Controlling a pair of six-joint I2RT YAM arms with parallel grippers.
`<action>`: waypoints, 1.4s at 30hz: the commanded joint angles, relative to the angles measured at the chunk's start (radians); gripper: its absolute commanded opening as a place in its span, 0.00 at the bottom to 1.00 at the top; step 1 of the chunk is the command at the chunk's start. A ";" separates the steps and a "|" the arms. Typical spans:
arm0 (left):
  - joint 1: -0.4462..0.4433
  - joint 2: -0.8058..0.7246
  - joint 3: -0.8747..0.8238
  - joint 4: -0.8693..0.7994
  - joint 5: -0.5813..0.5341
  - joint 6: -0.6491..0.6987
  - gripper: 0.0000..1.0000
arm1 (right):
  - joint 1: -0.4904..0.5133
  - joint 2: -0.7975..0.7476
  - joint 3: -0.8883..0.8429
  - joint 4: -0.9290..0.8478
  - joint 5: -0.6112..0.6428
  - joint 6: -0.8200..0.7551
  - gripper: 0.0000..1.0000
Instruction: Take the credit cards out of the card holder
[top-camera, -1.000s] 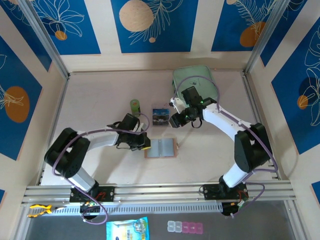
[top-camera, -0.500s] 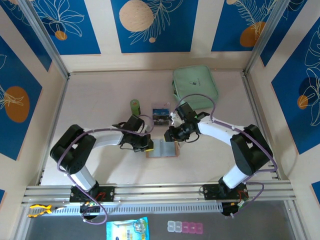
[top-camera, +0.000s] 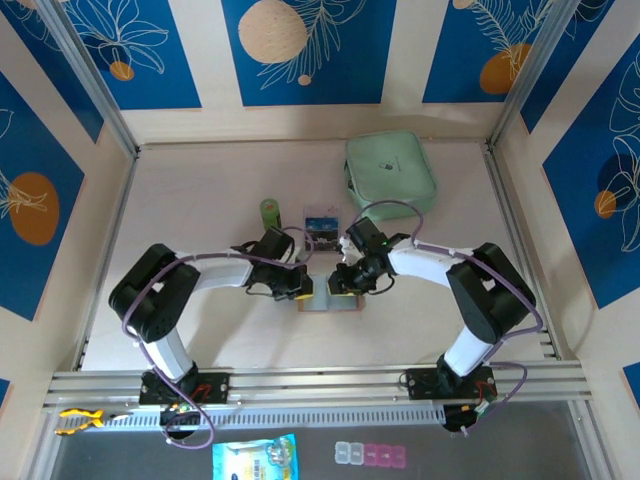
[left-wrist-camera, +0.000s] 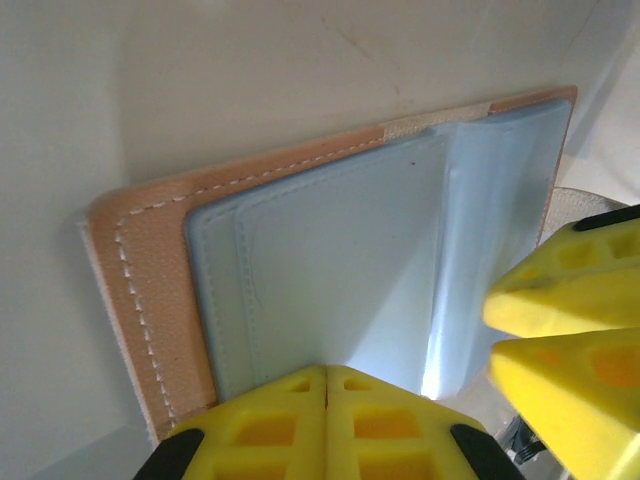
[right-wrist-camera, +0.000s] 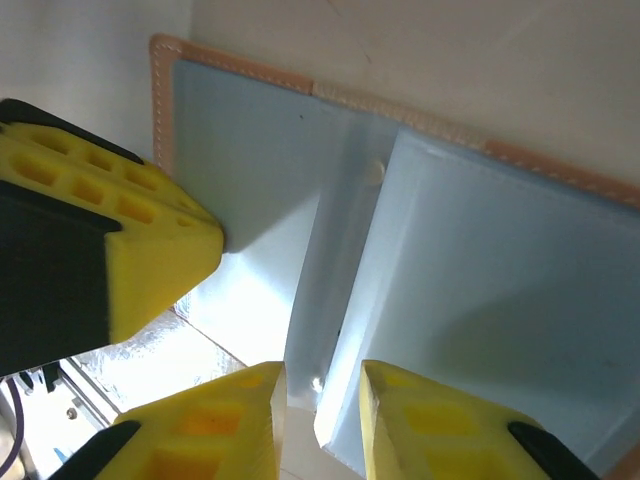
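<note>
The card holder (top-camera: 327, 303) lies open and flat on the table, tan leather rim (left-wrist-camera: 140, 290) outside, grey-blue pockets (right-wrist-camera: 500, 270) inside. My left gripper (left-wrist-camera: 327, 370) is shut, its tips pressed on the left half's pocket. My right gripper (right-wrist-camera: 322, 375) is open by a narrow gap at the centre fold, and the lip of a pocket sheet stands between its fingers. Both grippers meet over the holder in the top view, left (top-camera: 303, 289) and right (top-camera: 342, 283). Whether credit cards sit in the pockets I cannot tell. One dark-printed card (top-camera: 320, 236) lies in the clear box.
A clear plastic box (top-camera: 320, 216) stands just behind the holder, with a green cylinder (top-camera: 270, 211) to its left. A mint-green zip pouch (top-camera: 392, 172) lies at the back right. Metal rails (top-camera: 320, 385) run along the near edge.
Both grippers have closed in on the holder: the left slid right onto its left half, the right came down from beside the box to the fold. The right jaws have narrowed.
</note>
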 joint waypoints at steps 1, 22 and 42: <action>-0.017 0.030 0.019 -0.001 0.006 -0.012 0.06 | 0.013 0.027 -0.012 0.017 0.006 0.016 0.27; -0.016 -0.066 0.032 -0.097 -0.106 0.039 0.07 | 0.016 -0.057 0.017 -0.053 0.092 -0.009 0.31; 0.345 -0.379 -0.013 -0.294 -0.687 0.496 1.00 | -0.386 -0.319 -0.064 0.129 0.520 -0.273 0.99</action>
